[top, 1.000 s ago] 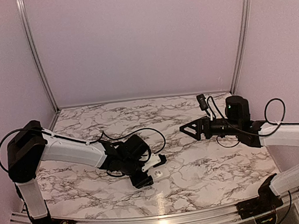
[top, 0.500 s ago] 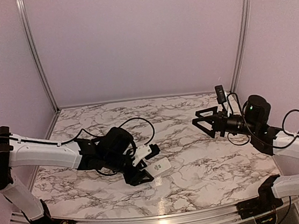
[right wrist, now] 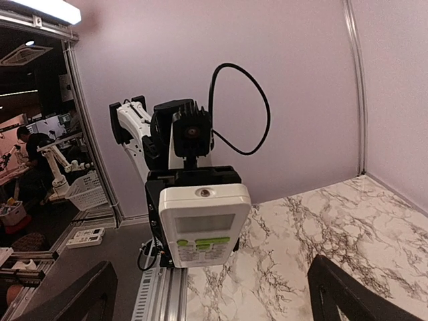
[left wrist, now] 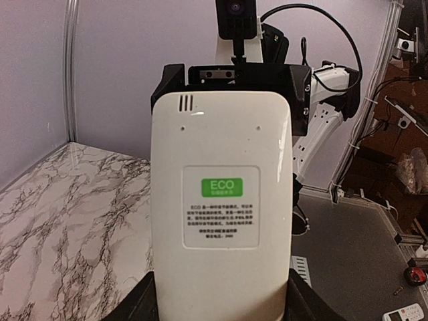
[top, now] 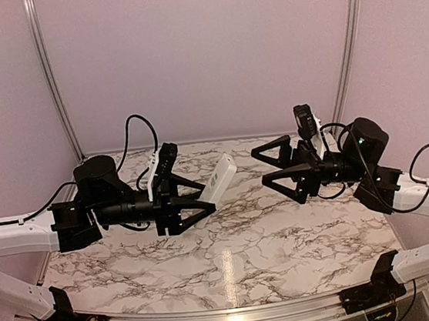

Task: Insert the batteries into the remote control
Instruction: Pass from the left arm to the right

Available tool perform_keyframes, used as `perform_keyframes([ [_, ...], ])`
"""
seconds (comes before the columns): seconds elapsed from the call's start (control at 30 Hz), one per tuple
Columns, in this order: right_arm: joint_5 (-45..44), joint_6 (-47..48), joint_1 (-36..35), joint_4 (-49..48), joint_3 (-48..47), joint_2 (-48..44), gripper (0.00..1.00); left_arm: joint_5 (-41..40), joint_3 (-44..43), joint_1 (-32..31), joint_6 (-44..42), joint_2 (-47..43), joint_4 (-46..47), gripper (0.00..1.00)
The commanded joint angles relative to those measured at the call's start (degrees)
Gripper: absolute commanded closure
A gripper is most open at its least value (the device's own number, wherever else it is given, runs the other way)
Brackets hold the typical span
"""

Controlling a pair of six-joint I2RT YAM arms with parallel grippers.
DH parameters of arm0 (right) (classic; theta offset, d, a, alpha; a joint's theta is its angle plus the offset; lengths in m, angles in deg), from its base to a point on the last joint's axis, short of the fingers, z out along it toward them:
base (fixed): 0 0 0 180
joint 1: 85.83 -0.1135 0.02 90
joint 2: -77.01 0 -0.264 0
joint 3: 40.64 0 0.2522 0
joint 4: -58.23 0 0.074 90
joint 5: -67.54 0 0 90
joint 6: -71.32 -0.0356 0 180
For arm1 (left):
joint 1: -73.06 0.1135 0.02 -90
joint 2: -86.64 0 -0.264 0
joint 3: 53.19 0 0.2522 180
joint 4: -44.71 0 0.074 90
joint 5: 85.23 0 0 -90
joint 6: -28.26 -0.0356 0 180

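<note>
The remote control [top: 221, 177] is a white bar held in the air above the marble table [top: 285, 237], tilted up to the right. My left gripper [top: 197, 196] is shut on its lower end. In the left wrist view its plain back with a green ECO label [left wrist: 221, 214] fills the middle, between my left gripper's [left wrist: 221, 309] fingers. My right gripper [top: 260, 167] is open and empty, a short way to the right of the remote and facing it. The right wrist view shows the remote's screen and button side [right wrist: 204, 224] ahead of the open right gripper [right wrist: 214, 301]. No batteries are in view.
Pale walls close the back and sides, with aluminium posts [top: 50, 78] at the rear corners and a metal rail [top: 232, 313] along the near edge. The right arm [left wrist: 321, 114] shows behind the remote in the left wrist view.
My left gripper has lifted the remote off the table and swung it up toward the right gripper. My right gripper has risen and moved left to face it, still open.
</note>
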Motion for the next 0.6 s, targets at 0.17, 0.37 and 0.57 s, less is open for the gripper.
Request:
perform_keyframes([
  [0.17, -0.4, 3.2, -8.5, -0.5, -8.5, 7.7, 0.02, 4.1, 1.8, 0.3, 6.2, -2.4, 12.5, 0.71],
  [0.37, -1.9, 1.5, -11.1, -2.2, -11.8, 12.5, 0.04, 3.5, 3.6, 0.3, 6.2, -2.6, 14.7, 0.70],
  [0.57, -2.1, -0.6, -12.3, -4.1, -14.0, 16.0, 0.07, 2.7, 4.7, 0.3, 6.3, -2.7, 16.8, 0.70],
])
